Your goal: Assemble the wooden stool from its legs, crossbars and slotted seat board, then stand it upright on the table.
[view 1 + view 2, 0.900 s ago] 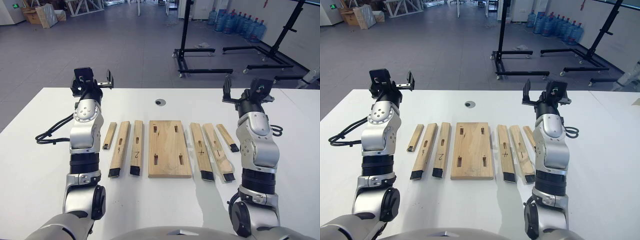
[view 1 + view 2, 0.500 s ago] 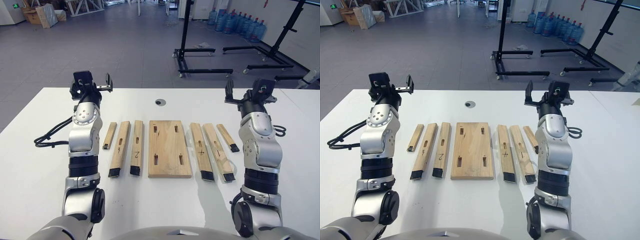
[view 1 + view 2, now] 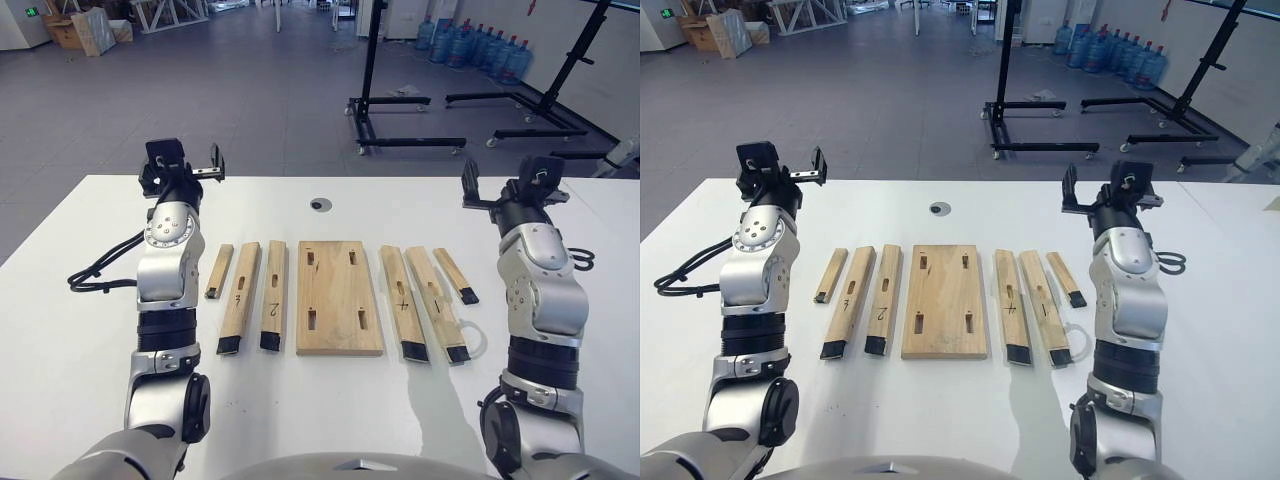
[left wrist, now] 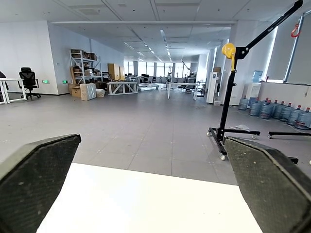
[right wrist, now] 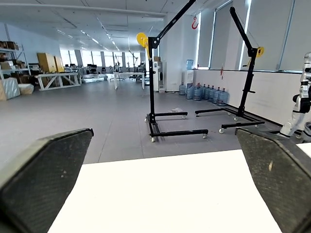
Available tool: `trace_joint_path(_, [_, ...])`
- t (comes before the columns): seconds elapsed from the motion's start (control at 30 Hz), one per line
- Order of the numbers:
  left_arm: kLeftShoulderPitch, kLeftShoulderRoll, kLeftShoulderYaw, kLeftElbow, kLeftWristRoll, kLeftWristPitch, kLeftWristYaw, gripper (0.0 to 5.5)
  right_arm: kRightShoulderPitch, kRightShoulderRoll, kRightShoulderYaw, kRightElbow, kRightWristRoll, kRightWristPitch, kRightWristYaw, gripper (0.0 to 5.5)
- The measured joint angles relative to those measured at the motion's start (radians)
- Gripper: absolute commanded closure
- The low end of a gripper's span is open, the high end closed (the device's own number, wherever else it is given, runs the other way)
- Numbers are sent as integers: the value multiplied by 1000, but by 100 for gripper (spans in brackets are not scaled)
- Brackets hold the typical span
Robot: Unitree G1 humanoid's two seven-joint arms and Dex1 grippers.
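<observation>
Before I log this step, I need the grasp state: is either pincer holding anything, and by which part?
Nothing is held. The left pincer and right pincer are both open and empty.

Bright, even indoor light; soft shadows.

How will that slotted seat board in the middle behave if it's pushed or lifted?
The seat board looks wooden, so probably stiff. Lying flat on the table, it should slide, not roll or tip. Its low edges may resist gripping.
</observation>
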Motion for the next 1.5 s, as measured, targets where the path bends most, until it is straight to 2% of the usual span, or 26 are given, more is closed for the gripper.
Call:
trace_joint_path(0.23, [-10, 22, 31, 16, -25, -1, -16, 10, 139, -157, -138, -36, 101, 100, 170, 11])
trace_joint_path(0.33, [-10, 24, 34, 3, -34, -1, -15, 10, 150, -183, -160, -29, 106, 99, 188, 11])
trace_joint_path(0.53, [-10, 24, 29, -1, -40, -1, -16, 10, 184, -182, -98, 19, 85, 68, 216, 11])
trace_joint_path(0.7, [-8, 24, 29, -1, -41, -3, -14, 10, 208, -183, 8, 300, 22, -59, 310, 11])
trace_joint_path(1.0, [1, 20, 28, -5, -40, -8, -3, 10, 155, -218, 40, 467, 52, -120, 492, 11])
trace_joint_path(1.2, [14, 9, 26, -15, -40, -8, -2, 10, 204, -215, 83, 540, 25, -128, 506, 11])
trace_joint_path(1.5, [15, 5, 28, -15, -40, -8, 0, 10, 181, -208, 118, 626, 5, -194, 475, 168])
